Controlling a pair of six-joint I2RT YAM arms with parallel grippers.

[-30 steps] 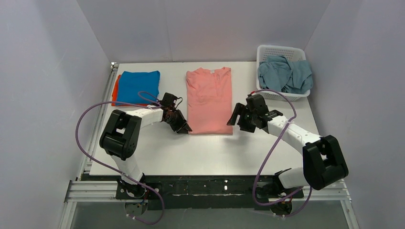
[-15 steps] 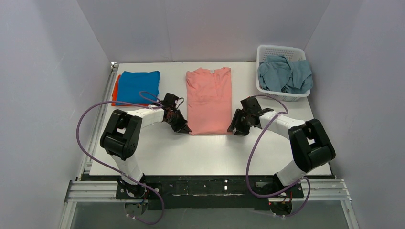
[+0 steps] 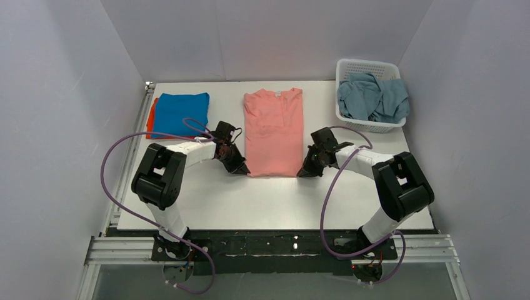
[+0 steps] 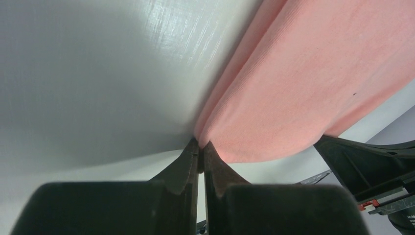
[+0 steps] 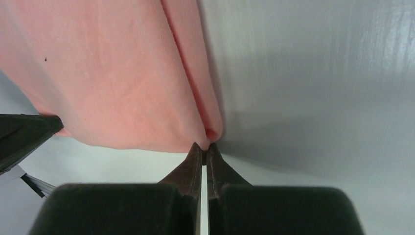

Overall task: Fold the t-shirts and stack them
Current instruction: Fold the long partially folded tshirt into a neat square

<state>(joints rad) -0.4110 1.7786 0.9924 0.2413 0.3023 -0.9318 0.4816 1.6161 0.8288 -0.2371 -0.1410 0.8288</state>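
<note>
Left hand (image 3: 242, 169) and right hand (image 3: 302, 173) pinch near corners of the salmon-pink t-shirt (image 3: 273, 128).

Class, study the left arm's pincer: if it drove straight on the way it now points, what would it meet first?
The salmon-pink t-shirt. The left pincer is shut right at its near corner, seemingly pinching the fold, so going on would push into that cloth along the table.

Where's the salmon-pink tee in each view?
Top external: salmon-pink tee flat at centre of the white table.
Left wrist: fills upper right, corner reaching bottom centre.
Right wrist: fills upper left, corner reaching bottom centre.
Shared landmark: the white table around its near hem.
</note>
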